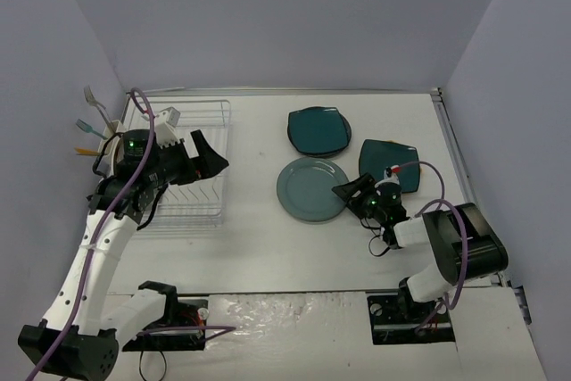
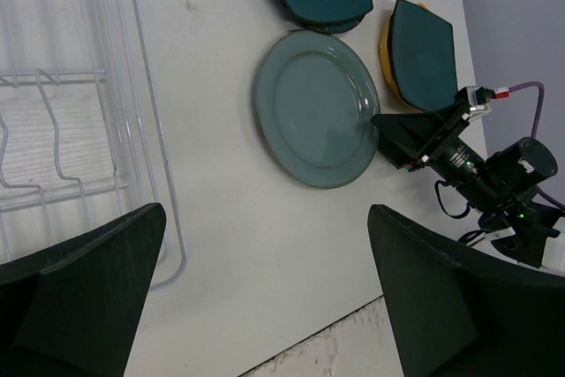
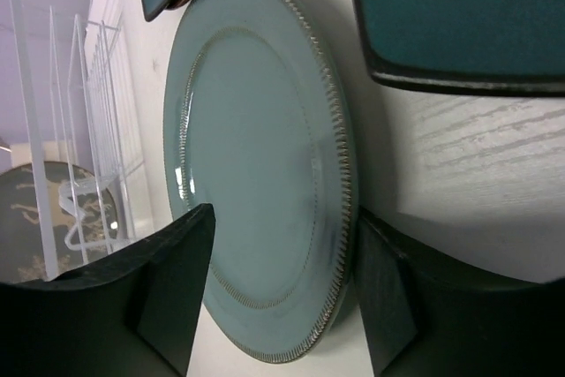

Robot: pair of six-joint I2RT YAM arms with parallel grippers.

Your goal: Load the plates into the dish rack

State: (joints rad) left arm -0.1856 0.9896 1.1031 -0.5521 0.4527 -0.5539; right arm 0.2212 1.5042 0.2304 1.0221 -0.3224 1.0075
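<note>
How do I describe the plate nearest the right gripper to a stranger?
Find the white wire dish rack at the left of the table. The blue-grey plate lies closest to its right, by the right gripper. It alone is round; its two neighbours, the dark teal plates, are rounded squares.

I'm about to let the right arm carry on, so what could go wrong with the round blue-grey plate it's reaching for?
The open right fingers frame only the rim of the round blue-grey plate, lying flat on the white table, so a pinch may slip. The dark teal rounded-square plate lies close beside them and could get nudged. The open left fingers hover over the white wire dish rack and might block loading.
</note>
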